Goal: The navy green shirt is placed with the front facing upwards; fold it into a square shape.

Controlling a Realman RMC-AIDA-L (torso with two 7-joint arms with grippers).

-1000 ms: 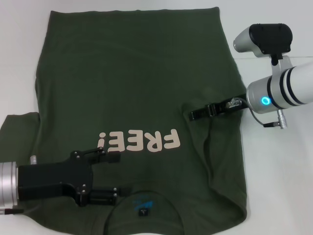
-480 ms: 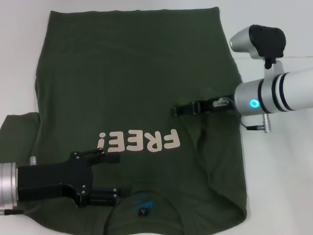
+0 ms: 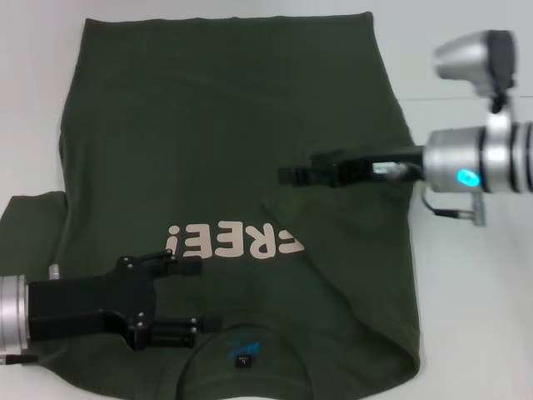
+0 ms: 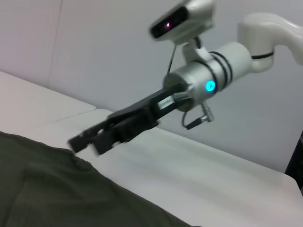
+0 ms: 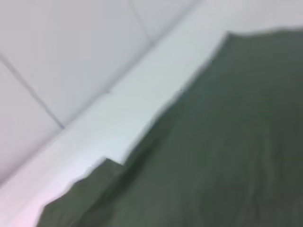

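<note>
The navy green shirt [image 3: 208, 125] lies front up on the white table, and its pale "FREE!" lettering [image 3: 225, 242] and neck label [image 3: 243, 350] are near me. My right gripper [image 3: 287, 175] hangs above the shirt's middle right, open over a fold of its right side; that fold covers part of the letter F. The left wrist view shows the same gripper [image 4: 83, 142] with cloth below its tip. My left gripper [image 3: 196, 293] rests open over the chest beside the collar, holding nothing. In the right wrist view only the shirt [image 5: 213, 142], the table and the wall show.
The shirt's left sleeve [image 3: 29, 225] spreads out flat at the left edge. Bare white table [image 3: 475, 317] runs along the right of the shirt, under my right arm. A pale wall stands behind the table [image 4: 213, 170].
My right gripper has moved left across the shirt and risen, and the right side's fold has come over toward the lettering. The left arm has stayed where it was.
</note>
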